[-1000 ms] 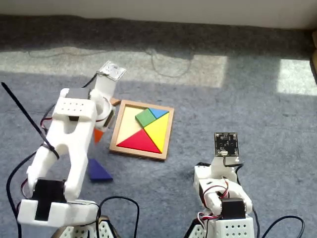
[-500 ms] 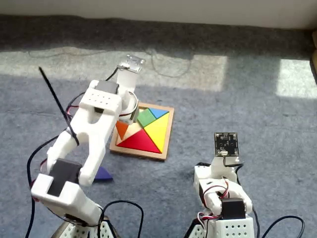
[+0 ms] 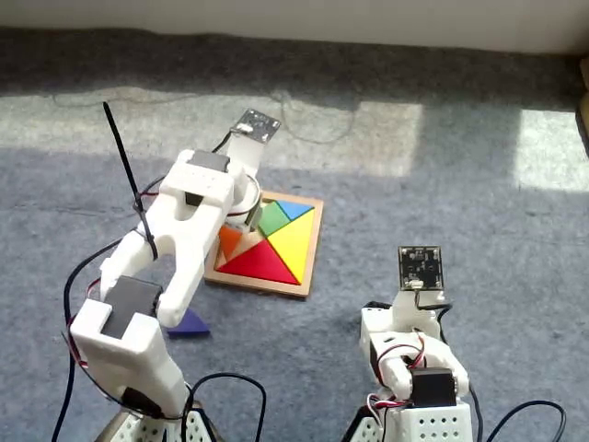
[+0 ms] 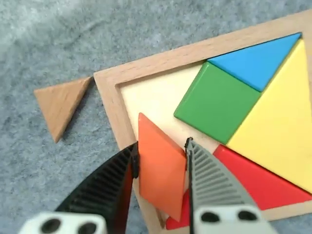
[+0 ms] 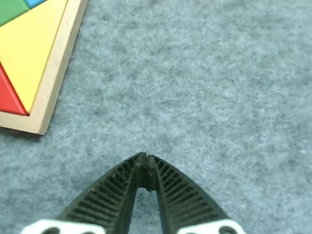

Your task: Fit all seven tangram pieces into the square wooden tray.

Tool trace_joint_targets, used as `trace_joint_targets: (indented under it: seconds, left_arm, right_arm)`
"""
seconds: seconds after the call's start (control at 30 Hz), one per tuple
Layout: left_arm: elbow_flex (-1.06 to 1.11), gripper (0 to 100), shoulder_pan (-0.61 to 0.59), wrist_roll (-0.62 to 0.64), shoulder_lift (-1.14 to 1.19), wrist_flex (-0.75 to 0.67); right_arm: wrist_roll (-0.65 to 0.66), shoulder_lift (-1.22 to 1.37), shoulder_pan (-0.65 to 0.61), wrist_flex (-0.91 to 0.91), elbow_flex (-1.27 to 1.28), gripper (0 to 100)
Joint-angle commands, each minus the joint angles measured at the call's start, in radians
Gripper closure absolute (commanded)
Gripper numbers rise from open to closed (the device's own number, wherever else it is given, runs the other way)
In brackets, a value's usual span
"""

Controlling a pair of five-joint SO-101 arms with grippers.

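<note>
- Left gripper (image 4: 162,152) is over the near-left part of the wooden tray (image 4: 108,105), with its jaws pinching the orange piece (image 4: 161,178) by its two long edges.
- The orange piece is a slanted four-sided tile. From the left wrist view it hangs across the tray's bare floor, the rim and the tip of the red triangle (image 4: 253,180). I can't tell whether it touches the tray.
- Four pieces are seated flat in the tray: green square (image 4: 217,102), blue triangle (image 4: 256,61), yellow triangle (image 4: 278,126) and the red triangle.
- Green touches blue and yellow, and red lies along yellow's lower edge.
- The bare pale floor of the tray sits beside the green square, next to the rim.
- A tan triangle (image 4: 61,105) lies on the carpet (image 3: 460,184) just outside the tray, its tip almost at the tray's corner.
- A dark blue piece (image 3: 191,322) lies on the carpet near the left arm (image 3: 175,239), apart from the tray and partly hidden by the arm.
- Right gripper (image 5: 146,168) is low over bare carpet, jaws pressed together and holding nothing. A tray corner is off to its side, well apart.
- Right arm (image 3: 414,368) is folded back near its base.
</note>
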Motion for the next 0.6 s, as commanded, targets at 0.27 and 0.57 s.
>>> trace_joint_targets:
  seconds: [0.27, 0.57]
  left_arm:
    - [0.008, 93, -0.012, -0.17, -0.001, -0.063]
    - [0.041, 93, -0.008, -0.198, -0.002, -0.061]
  right_arm:
    - [-0.002, -0.018, 0.013, 0.007, 0.134, 99.2]
    - [-0.002, -0.018, 0.013, 0.007, 0.134, 99.2]
